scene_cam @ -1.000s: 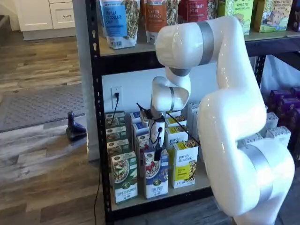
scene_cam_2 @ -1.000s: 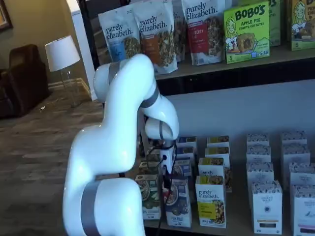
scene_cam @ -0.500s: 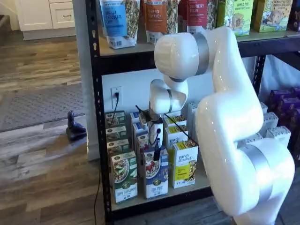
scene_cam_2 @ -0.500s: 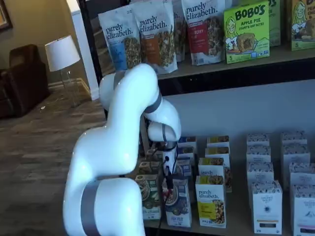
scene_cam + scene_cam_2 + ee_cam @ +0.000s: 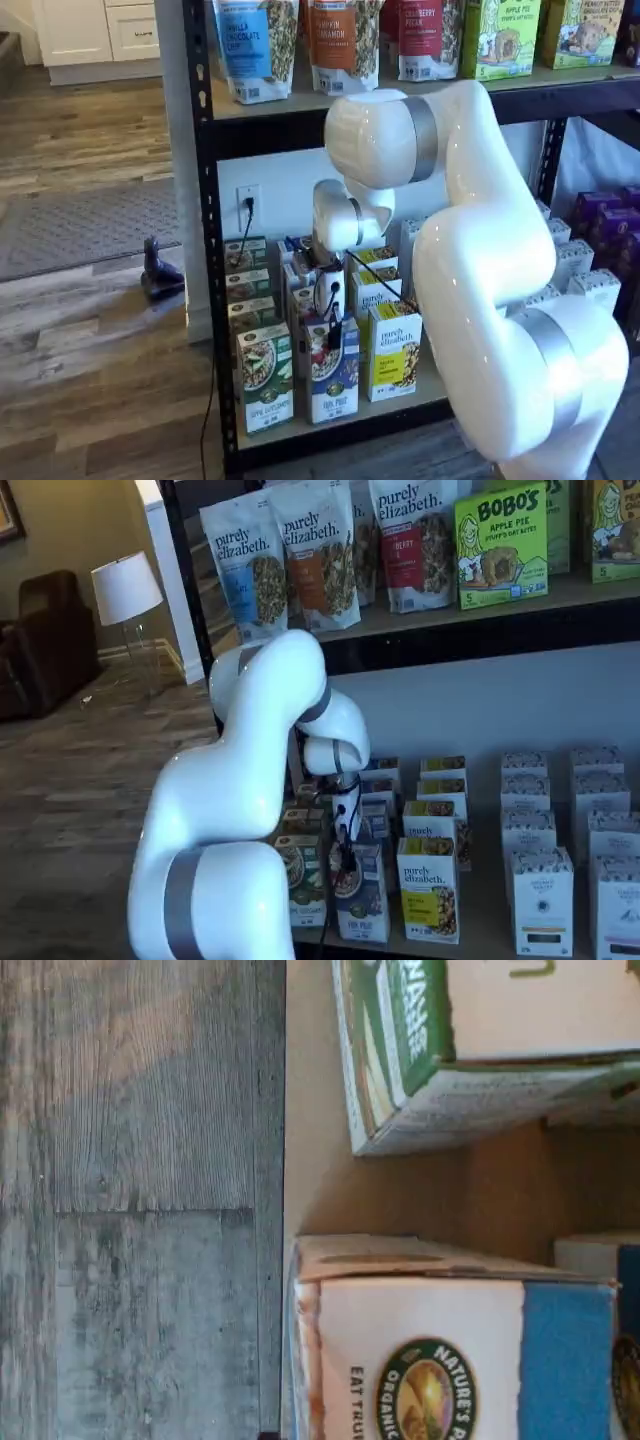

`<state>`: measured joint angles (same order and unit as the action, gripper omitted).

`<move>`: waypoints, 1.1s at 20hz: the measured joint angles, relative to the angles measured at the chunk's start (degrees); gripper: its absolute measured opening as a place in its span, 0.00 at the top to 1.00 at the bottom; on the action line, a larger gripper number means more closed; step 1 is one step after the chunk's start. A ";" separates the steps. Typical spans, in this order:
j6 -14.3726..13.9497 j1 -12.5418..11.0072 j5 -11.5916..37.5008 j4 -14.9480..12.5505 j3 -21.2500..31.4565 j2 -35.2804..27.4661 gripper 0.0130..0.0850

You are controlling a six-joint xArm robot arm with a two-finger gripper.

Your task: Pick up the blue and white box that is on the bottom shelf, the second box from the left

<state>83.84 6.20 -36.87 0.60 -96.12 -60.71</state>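
The blue and white box (image 5: 333, 378) stands at the front of the bottom shelf (image 5: 432, 384), between a green and white carton (image 5: 265, 385) and a yellow and white carton (image 5: 393, 350). In both shelf views my gripper (image 5: 334, 336) hangs straight above the box (image 5: 358, 898), its black fingers at the box's top edge. No gap between the fingers shows at this distance; the gripper (image 5: 347, 854) stands open and holds nothing. The wrist view looks down on the box's white and blue top (image 5: 450, 1360) with a round logo.
More cartons stand in rows behind the front ones. White boxes (image 5: 543, 900) fill the shelf to the right. A black upright (image 5: 205, 250) frames the rack's left side, and the upper tier holds granola bags (image 5: 250, 45). The white arm hides part of the shelf.
The arm has sunk and its upper joints have come down. The gripper has dropped a little closer to the top of the blue and white box.
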 joint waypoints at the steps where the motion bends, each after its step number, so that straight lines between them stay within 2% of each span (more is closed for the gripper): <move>1: -0.52 0.00 -0.28 -0.63 -0.33 -0.31 0.00; 9: -2.13 -0.08 -1.27 -2.68 -1.08 -1.65 0.00; 22: -2.22 0.11 -0.43 -2.55 -1.38 -2.67 0.00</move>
<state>81.62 6.30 -37.30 -1.95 -97.50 -63.38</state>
